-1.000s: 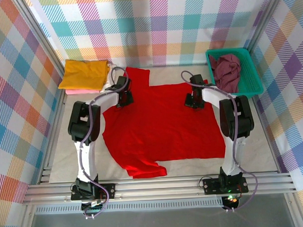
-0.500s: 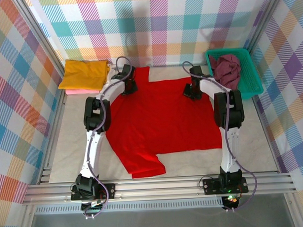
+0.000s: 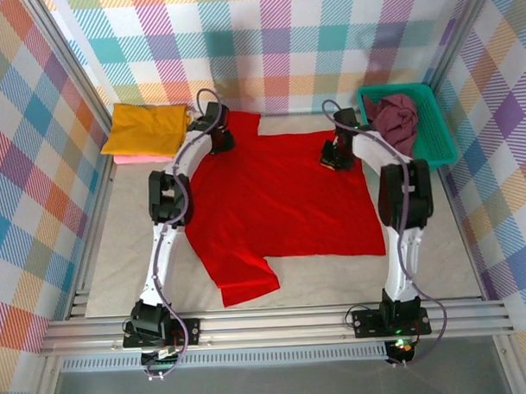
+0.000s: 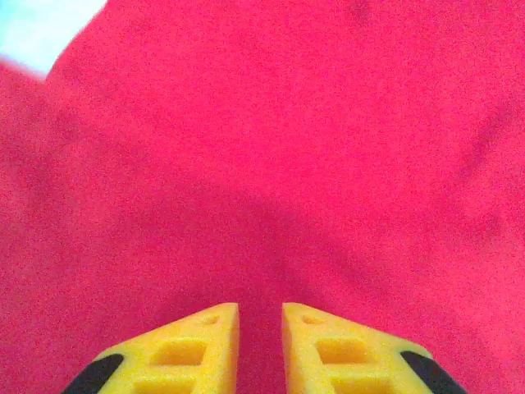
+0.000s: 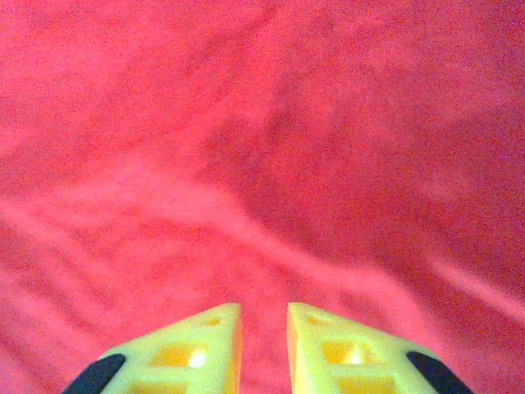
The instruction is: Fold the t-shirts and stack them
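Note:
A bright red t-shirt (image 3: 281, 205) lies spread flat across the middle of the table, one sleeve pointing toward the near edge. My left gripper (image 3: 219, 138) moves over its far left corner and my right gripper (image 3: 335, 155) over its far right edge. In the left wrist view the yellow fingers (image 4: 197, 345) stand slightly apart over the red cloth (image 4: 287, 148), gripper (image 4: 261, 316) open. The right gripper (image 5: 264, 316) is likewise parted over wrinkled red cloth (image 5: 246, 123). A folded mustard yellow t-shirt (image 3: 148, 127) lies on a pink one (image 3: 141, 158) at the back left.
A teal mesh basket (image 3: 443, 147) at the back right holds a crumpled dark maroon t-shirt (image 3: 397, 123). Plaid walls close in the back and both sides. An aluminium rail (image 3: 276, 322) runs along the near edge.
Both arms carried the red shirt's far edge toward the back wall, dragging the whole shirt back. Both sets of jaws, shut before, now stand slightly apart.

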Controlling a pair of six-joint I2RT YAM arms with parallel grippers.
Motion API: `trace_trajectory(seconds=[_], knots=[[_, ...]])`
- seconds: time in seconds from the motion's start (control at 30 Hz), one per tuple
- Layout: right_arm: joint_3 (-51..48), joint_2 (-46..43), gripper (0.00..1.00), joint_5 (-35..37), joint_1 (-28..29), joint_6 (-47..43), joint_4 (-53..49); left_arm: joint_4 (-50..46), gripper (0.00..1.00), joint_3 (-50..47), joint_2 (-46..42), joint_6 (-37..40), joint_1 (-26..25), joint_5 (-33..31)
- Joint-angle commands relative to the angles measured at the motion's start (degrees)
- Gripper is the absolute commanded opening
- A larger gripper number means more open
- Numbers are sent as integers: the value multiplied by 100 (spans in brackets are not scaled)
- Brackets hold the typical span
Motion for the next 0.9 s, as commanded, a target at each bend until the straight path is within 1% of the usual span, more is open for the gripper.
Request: trace_trajectory(seconds=[0.0, 0.03, 0.07, 0.1, 0.17, 0.23, 0.27, 0.3, 0.37, 0.4, 0.43, 0.47, 0.5, 0.6, 0.67, 0.77, 0.8, 0.87], knots=[[-683, -1686, 32, -280, 77, -120, 285, 1120, 31, -1940, -2576, -25, -158, 59], [-1076, -2109, 39, -236, 123, -161, 451, 1491, 35, -2784, -3295, -100, -227, -27], [-1553, -2590, 43, -171, 168, -216, 661, 1714, 39, -3545, -3948, -143, -314, -137], [-1993, -2961, 45, -124, 191, -285, 871, 1787, 43, -4124, -4468, -174, -405, -253], [-3052, -3791, 46, 81, 239, -423, 1293, 1614, 45, -5341, -5536, -398, -659, -598], [-4041, -4544, 46, 309, 242, -541, 1646, 1470, 46, -6492, -6444, -693, -960, -943], [-4539, -4931, 47, 451, 239, -599, 1786, 1348, 47, -7050, -6855, -930, -1099, -1015], [-4964, -5296, 48, 592, 242, -650, 1838, 1174, 48, -7518, -7282, -1188, -1201, -925], [-5500, -5920, 48, 815, 242, -723, 1685, 405, 49, -8087, -7900, -1613, -1468, -821], [-5734, -6232, 48, 861, 241, -770, 1634, -69, 50, -8294, -8190, -1867, -1666, -868], [-5935, -6479, 49, 866, 238, -822, 1652, -399, 50, -8458, -8472, -2086, -1868, -865], [-6156, -6741, 52, 875, 242, -855, 1674, -749, 51, -8629, -8751, -2382, -2118, -860], [-6328, -6955, 52, 926, 241, -845, 1700, -1020, 51, -8791, -9049, -2748, -2379, -863], [-6665, -7251, 53, 915, 242, -824, 1888, -1248, 51, -9323, -9696, -3738, -3128, -681], [-6729, -7225, 53, 865, 241, -798, 2006, -1244, 51, -9665, -9858, -4318, -3620, -663], [-6753, -7042, 54, 803, 241, -779, 2216, -1073, 48, -10031, -9792, -4817, -4114, -481], [-6727, -6956, 54, 812, 242, -762, 2246, -1044, 47, -10047, -9758, -4935, -4286, -522], [-6686, -6822, 55, 796, 237, -778, 2315, -945, 48, -10022, -9648, -4987, -4546, -620]])
